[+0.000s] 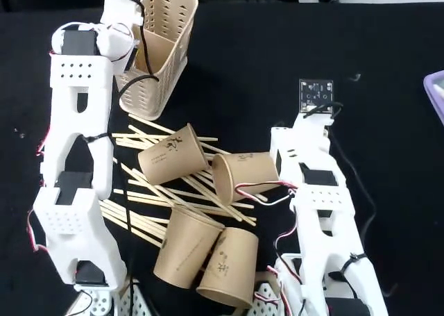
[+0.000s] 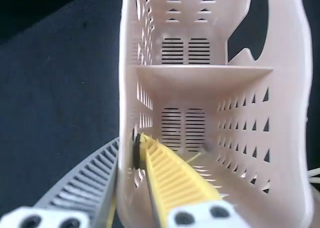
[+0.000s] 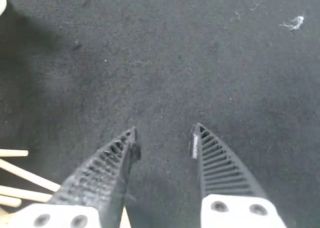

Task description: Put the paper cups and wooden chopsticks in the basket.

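Overhead — wrist views close (basket (image 1: 173, 31) shared).

"What's covered in the overhead shot?"

"At the upper left, the white left arm (image 1: 76, 121) hides part of the left side of the beige perforated plastic basket (image 1: 166, 31). In the middle, the pale wooden chopsticks (image 1: 132, 142) run under that arm and under the brown paper cups (image 1: 173, 156)."

"And at the right edge?"

"A purple object (image 1: 436, 94), cut off. I can't tell what it is."

"And the left wrist camera?"

"The basket runs out of frame, and the tip of the grey finger (image 2: 85, 188) disappears behind its wall."
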Controlling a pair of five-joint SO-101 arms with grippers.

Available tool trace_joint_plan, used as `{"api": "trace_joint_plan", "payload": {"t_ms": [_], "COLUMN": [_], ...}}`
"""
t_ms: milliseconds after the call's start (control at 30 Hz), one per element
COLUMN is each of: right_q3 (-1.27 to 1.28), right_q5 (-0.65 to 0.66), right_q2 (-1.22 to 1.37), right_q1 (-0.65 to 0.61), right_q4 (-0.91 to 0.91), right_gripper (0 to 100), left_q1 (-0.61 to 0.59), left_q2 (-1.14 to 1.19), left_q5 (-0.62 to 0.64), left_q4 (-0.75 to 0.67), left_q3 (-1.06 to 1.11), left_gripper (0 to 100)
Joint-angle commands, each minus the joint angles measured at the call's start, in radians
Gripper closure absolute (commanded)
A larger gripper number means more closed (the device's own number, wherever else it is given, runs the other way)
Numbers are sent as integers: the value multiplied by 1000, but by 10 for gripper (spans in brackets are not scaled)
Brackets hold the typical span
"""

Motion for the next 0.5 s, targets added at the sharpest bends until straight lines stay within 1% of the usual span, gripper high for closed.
{"api": "trace_joint_plan", "payload": {"t_ms": [0, 167, 267, 333, 467], "right_q3": [-2, -2, 7, 7, 8], "right_q5": [11, 9, 11, 11, 11], "right_q2": [-2, -2, -2, -2, -2], "right_q1": [-15, -15, -15, -15, -15], "right_q4": [-23, -23, -25, -25, -25], "right_gripper": [818, 818, 818, 818, 818], "left_q1": [-27, -54, -61, -67, -82], "left_q2": [-28, -38, -38, -40, -40], "left_q5": [-32, -35, -34, -11, 173], "left_q4": [-2, -3, 6, 23, 77], "left_q3": [8, -2, -33, -53, -163], "left_gripper": [938, 742, 658, 647, 647]}}
